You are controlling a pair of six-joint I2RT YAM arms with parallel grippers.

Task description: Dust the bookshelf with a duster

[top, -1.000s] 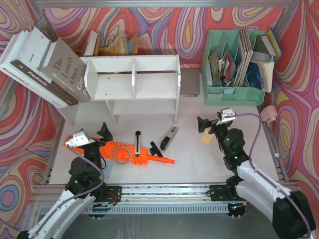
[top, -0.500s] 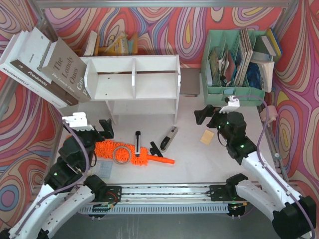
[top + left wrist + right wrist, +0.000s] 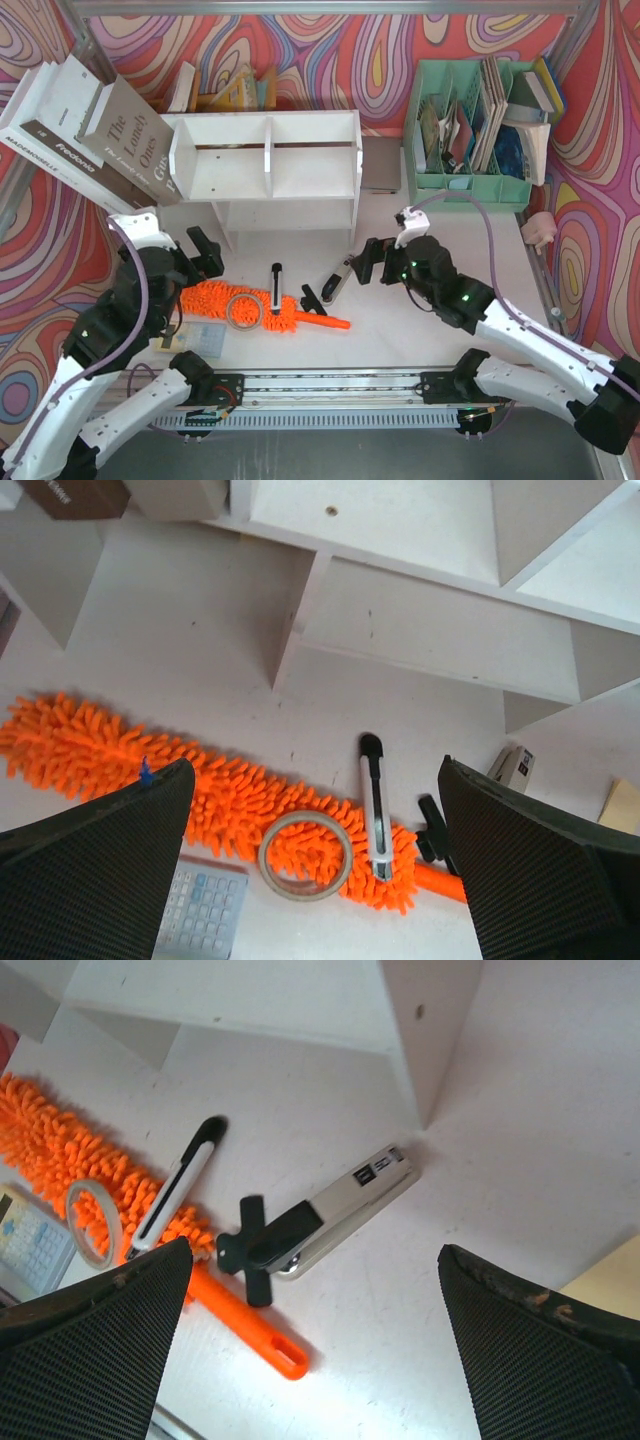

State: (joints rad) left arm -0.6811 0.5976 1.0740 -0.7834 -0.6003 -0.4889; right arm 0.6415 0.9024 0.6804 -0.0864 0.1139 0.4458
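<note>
1. Your left gripper (image 3: 203, 255) hung near the duster's (image 3: 215, 298) fluffy end, fingers spread wide and empty.
2. Your right gripper (image 3: 370, 262) was also wide open, holding nothing, near the stapler (image 3: 338, 277).
3. The duster lay on the table (image 3: 420, 325) before the bookshelf (image 3: 270, 160), with a tape roll (image 3: 243, 311) and a box cutter (image 3: 276, 287) resting on it.

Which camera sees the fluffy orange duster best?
Top external: the duster shows there with head and handle together. The left wrist view shows mostly its fluffy head; the right wrist shows the handle and some fluff.
</note>
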